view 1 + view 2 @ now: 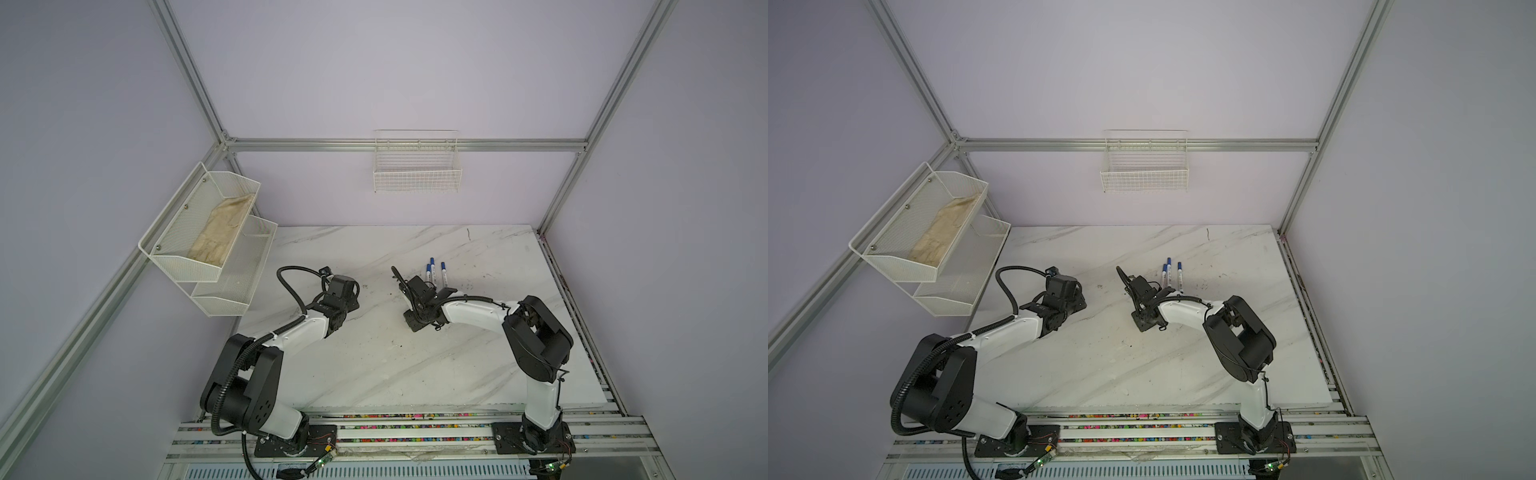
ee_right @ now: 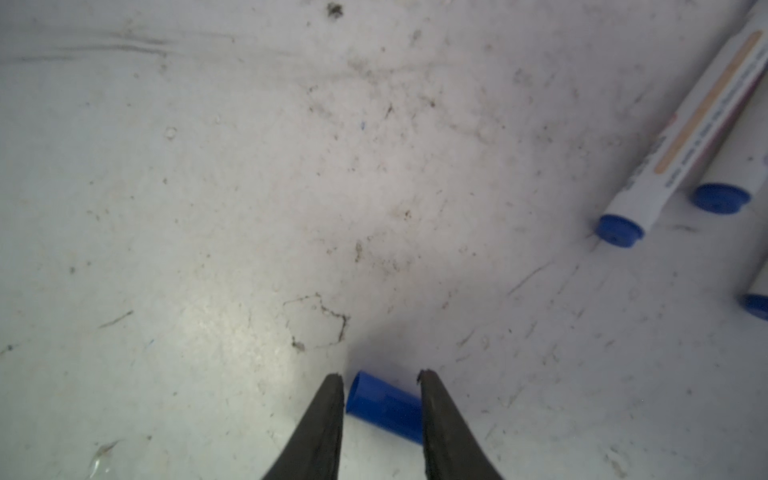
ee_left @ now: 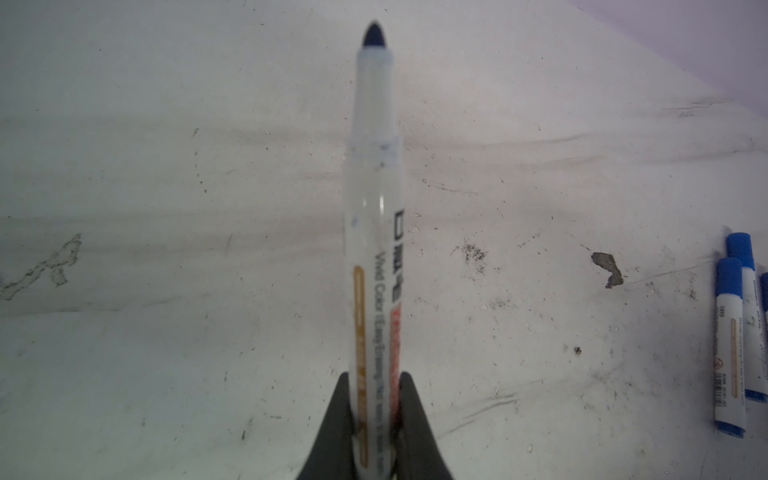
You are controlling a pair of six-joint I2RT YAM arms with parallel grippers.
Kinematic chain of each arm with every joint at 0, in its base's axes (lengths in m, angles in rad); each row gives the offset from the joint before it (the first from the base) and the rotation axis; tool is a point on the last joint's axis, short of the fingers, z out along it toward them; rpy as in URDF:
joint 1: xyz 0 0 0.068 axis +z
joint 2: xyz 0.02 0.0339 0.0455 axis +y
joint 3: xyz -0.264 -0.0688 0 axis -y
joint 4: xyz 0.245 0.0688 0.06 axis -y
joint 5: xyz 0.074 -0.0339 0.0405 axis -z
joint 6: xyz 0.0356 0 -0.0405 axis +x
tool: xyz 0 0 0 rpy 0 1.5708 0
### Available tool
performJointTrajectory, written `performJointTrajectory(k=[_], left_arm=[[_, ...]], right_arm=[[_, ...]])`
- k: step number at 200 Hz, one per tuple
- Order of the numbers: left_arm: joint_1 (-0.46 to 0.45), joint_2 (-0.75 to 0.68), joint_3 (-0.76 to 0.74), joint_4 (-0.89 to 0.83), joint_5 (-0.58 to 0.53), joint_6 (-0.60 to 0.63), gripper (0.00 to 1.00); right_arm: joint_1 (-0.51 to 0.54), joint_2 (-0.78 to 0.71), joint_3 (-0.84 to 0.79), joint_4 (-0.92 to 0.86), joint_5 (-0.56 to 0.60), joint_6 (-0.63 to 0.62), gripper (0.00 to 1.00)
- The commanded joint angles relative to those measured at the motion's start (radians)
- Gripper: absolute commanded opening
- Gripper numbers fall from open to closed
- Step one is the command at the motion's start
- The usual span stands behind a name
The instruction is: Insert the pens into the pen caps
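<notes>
Straddling the cap (image 2: 382, 405) on the counter (image 2: 208, 208), the right gripper (image 2: 380, 376) stood with jaws apart, the cap's axis slanting jaw to jaw; the left gripper (image 3: 374, 384) clamped a pen (image 3: 374, 187).

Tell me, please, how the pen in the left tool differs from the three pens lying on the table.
The held pen is uncapped, its dark tip bare; the lying pens wear blue caps. The held pen is clamped in the left tool; the lying pens rest loose on the table, side by side. All have white printed barrels.
</notes>
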Motion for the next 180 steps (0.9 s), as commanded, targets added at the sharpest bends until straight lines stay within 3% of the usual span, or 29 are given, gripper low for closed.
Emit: performJointTrajectory(k=[1, 35, 95, 180], left_arm=[[0.004, 0.006, 0.098, 0.01, 0.01, -0.026, 0.0], [0.003, 0.017, 0.103, 0.01, 0.029, -0.033, 0.0], [0.001, 0.025, 0.11, 0.012, 0.023, -0.02, 0.0], [0.003, 0.016, 0.104, 0.01, 0.009, -0.011, 0.0]], right_arm=[[0.0, -0.065, -0.034, -0.028, 0.048, 0.038, 0.35], [-0.022, -0.145, -0.09, -0.035, -0.007, 0.062, 0.4], [-0.078, -0.17, -0.138, -0.033, -0.289, 0.087, 0.55], [-0.102, -0.044, -0.059, -0.03, -0.343, 0.088, 0.56]])
